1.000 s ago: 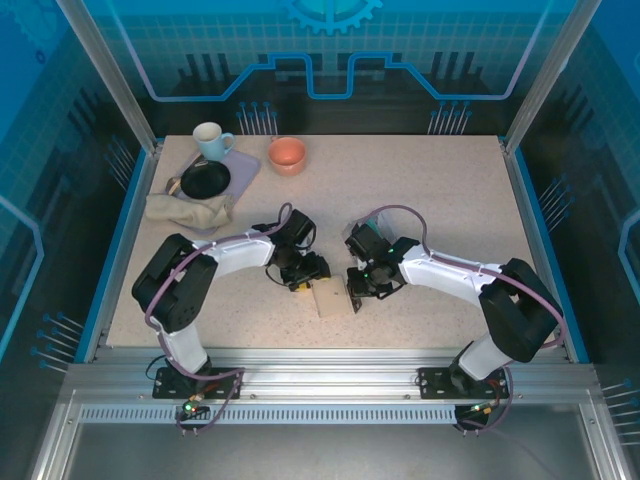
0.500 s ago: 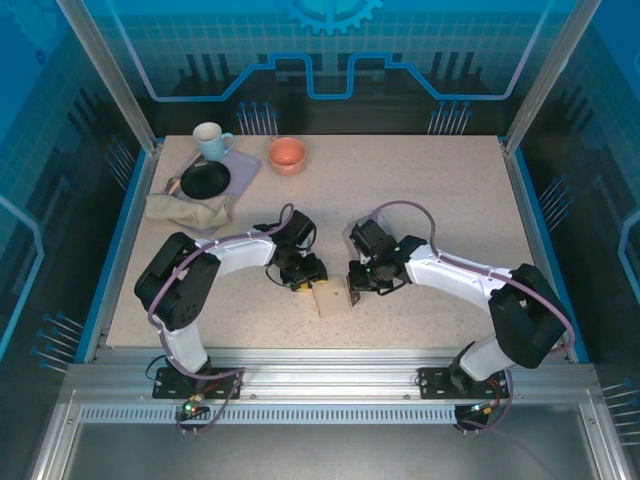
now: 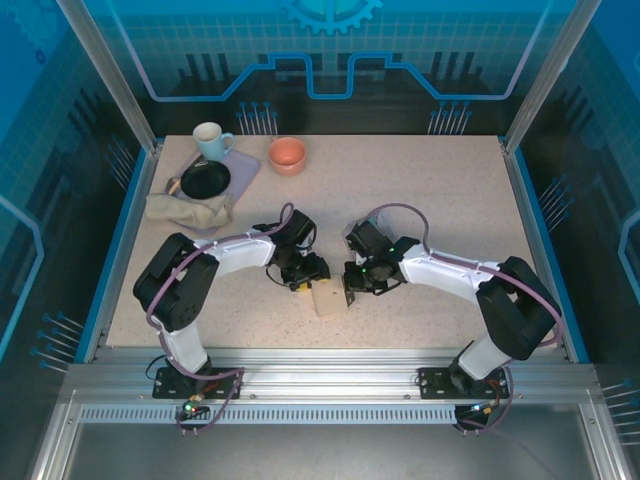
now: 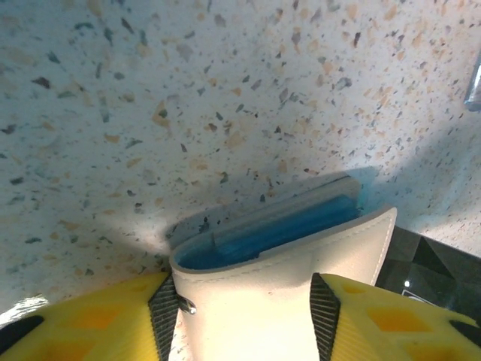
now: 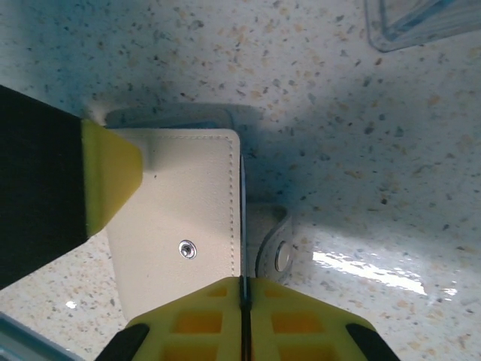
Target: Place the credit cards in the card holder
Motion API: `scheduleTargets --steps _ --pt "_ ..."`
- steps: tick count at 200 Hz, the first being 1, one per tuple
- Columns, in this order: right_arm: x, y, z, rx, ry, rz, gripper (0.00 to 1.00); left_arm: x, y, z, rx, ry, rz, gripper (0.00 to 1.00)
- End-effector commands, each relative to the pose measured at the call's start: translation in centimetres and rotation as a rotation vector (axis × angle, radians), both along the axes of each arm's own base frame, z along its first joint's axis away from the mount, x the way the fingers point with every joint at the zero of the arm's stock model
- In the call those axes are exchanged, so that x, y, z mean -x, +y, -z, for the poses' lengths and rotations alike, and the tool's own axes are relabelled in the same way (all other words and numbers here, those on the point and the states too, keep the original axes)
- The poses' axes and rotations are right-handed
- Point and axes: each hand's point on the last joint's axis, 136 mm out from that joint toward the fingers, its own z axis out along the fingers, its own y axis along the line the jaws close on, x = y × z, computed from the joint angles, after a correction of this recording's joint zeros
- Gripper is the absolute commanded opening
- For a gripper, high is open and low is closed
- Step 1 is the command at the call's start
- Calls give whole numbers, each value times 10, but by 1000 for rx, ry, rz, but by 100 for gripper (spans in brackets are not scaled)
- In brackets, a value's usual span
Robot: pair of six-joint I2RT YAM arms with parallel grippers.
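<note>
Your left gripper (image 4: 244, 320) is at a corner of the beige card holder (image 4: 278, 263), not yet clamping it, with its jaws partly spread. Teal credit cards (image 4: 263, 233) sit inside the holder's open mouth. Your right gripper (image 5: 244, 320) is pressed together on a thin dark card (image 5: 242, 226), held edge-on against the holder's side edge. The holder lies on the table (image 3: 430, 200) near the front, between both arms. A clear box (image 5: 421, 22) stands just beyond it. At the far left are a cloth (image 3: 185, 210), a black plate (image 3: 205, 180), a mug (image 3: 210, 140) and an orange bowl (image 3: 287, 155).

The card holder (image 4: 278, 301) is beige, credit cards (image 4: 278, 229) teal-blue, table (image 4: 225, 90) speckled.
</note>
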Motion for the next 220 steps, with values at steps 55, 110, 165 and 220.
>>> scheduleTargets --steps 55,110,165,220 --pt "0 18 -13 -213 36 40 8 6 15 -26 -32 -69 -27 65" --pt "-2 25 -21 -317 45 59 8 14 22 -49 -6 -106 -51 70" --pt "-3 33 -24 -451 68 64 8 23 21 -62 12 -105 -34 75" --pt "-4 36 -26 -527 82 75 8 28 9 -54 19 -72 -12 75"
